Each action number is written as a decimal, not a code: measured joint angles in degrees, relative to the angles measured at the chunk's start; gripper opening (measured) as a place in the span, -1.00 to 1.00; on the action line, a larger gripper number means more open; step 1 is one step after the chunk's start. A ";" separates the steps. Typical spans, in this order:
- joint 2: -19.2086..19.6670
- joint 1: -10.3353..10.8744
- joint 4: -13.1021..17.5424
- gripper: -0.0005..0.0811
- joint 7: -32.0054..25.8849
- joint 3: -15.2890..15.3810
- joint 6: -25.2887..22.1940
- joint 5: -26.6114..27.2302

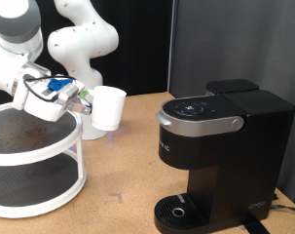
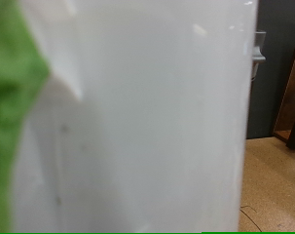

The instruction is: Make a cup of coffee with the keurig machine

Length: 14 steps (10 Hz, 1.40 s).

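Observation:
The white cup (image 1: 109,107) hangs tilted in the air, held at its handle side by my gripper (image 1: 86,101), which is shut on it at the exterior view's left, above the edge of the round stand. In the wrist view the cup (image 2: 147,117) fills almost the whole picture, with a green patch (image 2: 13,88) at one side. The black keurig machine (image 1: 210,146) stands at the exterior view's right with its lid down and its round drip tray (image 1: 176,208) bare. The cup is well to the left of the machine and higher than the tray.
A white two-tier round stand (image 1: 35,161) with a brown-stained top shelf stands at the exterior view's left, just under the gripper. The wooden table (image 1: 123,166) lies between it and the machine. A dark curtain hangs behind.

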 joint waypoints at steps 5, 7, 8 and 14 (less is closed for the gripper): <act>6.61 4.97 -1.14 -0.83 -4.27 -2.50 5.59 3.84; 12.04 10.48 -0.38 -0.83 -9.44 -6.41 5.59 10.75; 15.52 13.20 0.25 -0.83 -11.90 -8.13 4.68 14.84; 25.40 16.21 2.98 -0.83 -11.23 -8.68 0.40 20.92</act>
